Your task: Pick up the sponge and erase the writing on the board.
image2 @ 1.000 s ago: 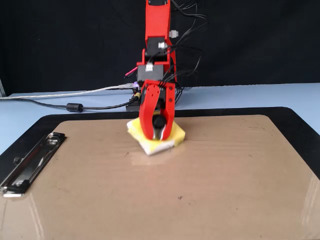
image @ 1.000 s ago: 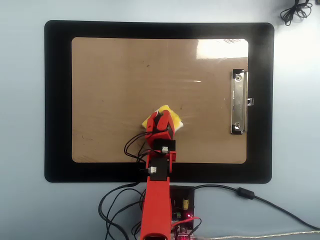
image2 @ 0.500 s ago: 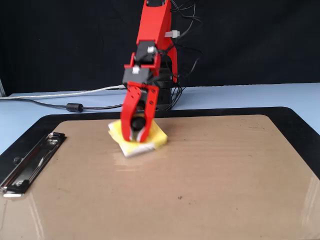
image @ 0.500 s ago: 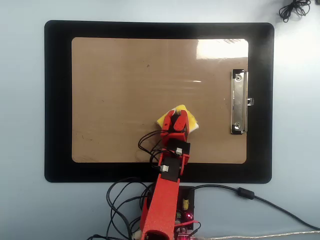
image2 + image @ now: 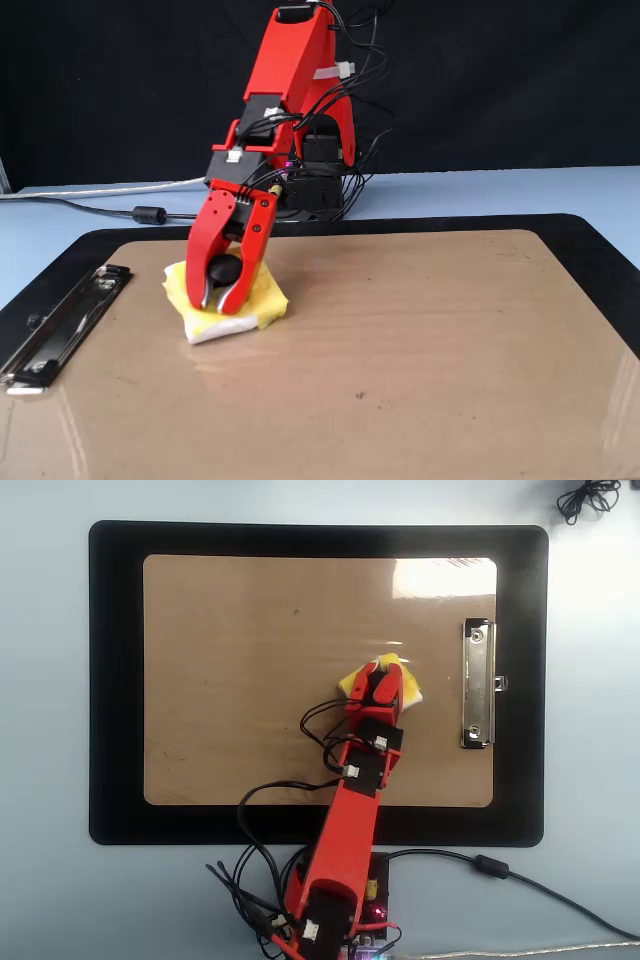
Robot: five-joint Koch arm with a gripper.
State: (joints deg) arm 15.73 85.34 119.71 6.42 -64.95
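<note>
The tan board lies on a black mat, its silver clip on the right in the overhead view. The yellow sponge rests on the board just left of the clip. My red gripper is shut on it from above. In the fixed view the gripper pinches the sponge's black round knob, and the sponge lies flat on the board near the clip. No writing shows on the board in either view, only small dark specks.
The arm's base and a tangle of cables sit below the mat in the overhead view. A black cable runs off to the right. A small coiled cord lies at the top right corner.
The gripper has slid the sponge across the board toward the clip: right and up in the overhead view, left and nearer in the fixed view. The arm has stretched out further.
</note>
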